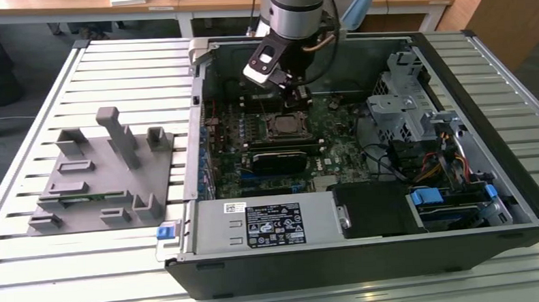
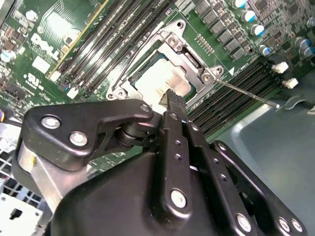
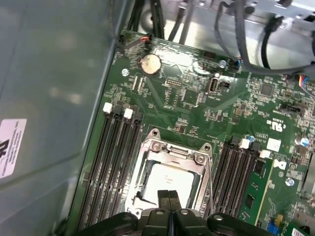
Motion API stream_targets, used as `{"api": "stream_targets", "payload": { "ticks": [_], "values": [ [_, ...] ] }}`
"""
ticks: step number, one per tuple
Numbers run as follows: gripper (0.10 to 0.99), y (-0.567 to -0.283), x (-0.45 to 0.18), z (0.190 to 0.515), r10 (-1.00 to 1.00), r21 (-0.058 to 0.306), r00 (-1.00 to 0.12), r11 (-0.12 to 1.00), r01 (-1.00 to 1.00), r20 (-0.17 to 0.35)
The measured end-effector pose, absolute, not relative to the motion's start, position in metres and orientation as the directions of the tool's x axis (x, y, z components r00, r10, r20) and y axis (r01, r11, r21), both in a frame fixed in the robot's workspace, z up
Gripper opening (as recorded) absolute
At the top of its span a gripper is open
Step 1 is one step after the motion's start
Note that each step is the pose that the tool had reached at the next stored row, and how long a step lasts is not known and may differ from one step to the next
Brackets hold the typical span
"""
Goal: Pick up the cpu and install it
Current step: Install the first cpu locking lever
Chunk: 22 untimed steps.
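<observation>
claw [image 3: 169, 194] above seated cpu [image 3: 173, 178], memory slots [image 3: 110, 157] flanking

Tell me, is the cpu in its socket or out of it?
In. In both wrist views the cpu lies flat inside the socket frame, and the shut gripper above it holds nothing.

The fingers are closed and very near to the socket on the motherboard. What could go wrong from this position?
1. The shut fingers of the gripper sit right over the cpu, which lies inside the socket frame. I cannot tell if they touch it. A downward push might tilt or scratch it.
2. The thin metal lever sticks out from the socket over the memory slots. A sideways move could snag it.
</observation>
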State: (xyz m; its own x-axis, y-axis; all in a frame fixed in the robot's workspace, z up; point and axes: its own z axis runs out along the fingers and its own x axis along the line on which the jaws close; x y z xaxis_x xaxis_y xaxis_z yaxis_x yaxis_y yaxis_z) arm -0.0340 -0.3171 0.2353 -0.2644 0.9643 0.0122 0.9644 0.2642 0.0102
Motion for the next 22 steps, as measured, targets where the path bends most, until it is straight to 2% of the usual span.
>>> {"api": "stream_targets", "payload": {
  "ticks": [22],
  "values": [
    [0.106,-0.3171,-0.0340,0.2353,0.885,0.010,-0.466,0.466,0.885,0.012]
  ]
}}
